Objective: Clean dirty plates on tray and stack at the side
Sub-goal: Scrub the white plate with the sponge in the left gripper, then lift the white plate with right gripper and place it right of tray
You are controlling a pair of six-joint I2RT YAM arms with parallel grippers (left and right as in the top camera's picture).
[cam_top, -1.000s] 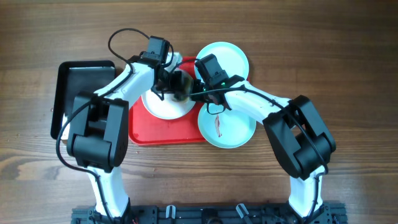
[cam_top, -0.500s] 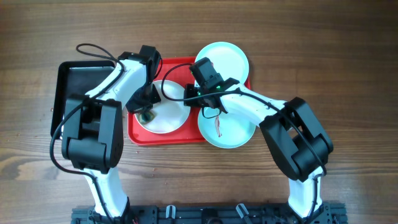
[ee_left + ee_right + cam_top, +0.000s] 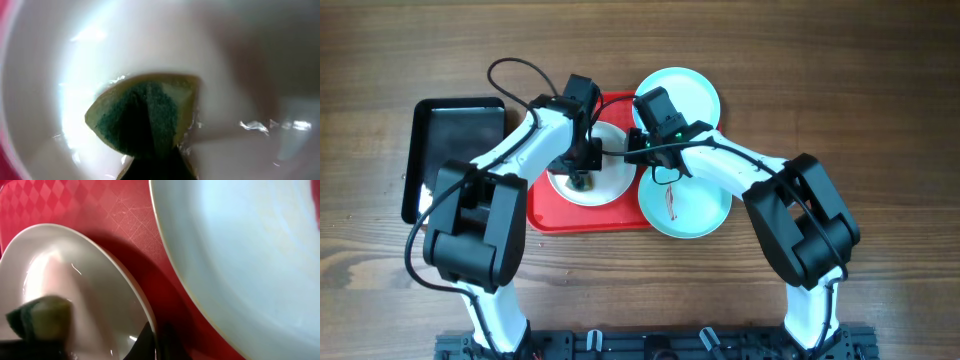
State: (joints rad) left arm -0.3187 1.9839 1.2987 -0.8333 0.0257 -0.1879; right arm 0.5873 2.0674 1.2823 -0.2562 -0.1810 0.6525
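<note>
A white plate (image 3: pixel 605 170) lies on the red tray (image 3: pixel 545 212). My left gripper (image 3: pixel 582 178) is shut on a green and yellow sponge (image 3: pixel 142 117) and presses it on the wet middle of the white plate (image 3: pixel 60 60). My right gripper (image 3: pixel 632 152) is shut on that plate's right rim (image 3: pixel 150 315), one finger inside and one outside. One turquoise plate (image 3: pixel 685 90) lies at the tray's far right corner. Another turquoise plate (image 3: pixel 692 210), with a dark red smear (image 3: pixel 670 203), lies at the tray's right edge. The right wrist view shows the sponge (image 3: pixel 40 315) and a turquoise plate (image 3: pixel 240 255).
A black tray (image 3: pixel 455 140) lies on the wooden table left of the red tray. Both arms cross over the red tray's far half. The red tray's surface (image 3: pixel 100 205) shows between the plates in the right wrist view.
My left gripper has swept the sponge from the plate's right side to its left edge and back to the middle. My right gripper has kept its hold on the rim.
</note>
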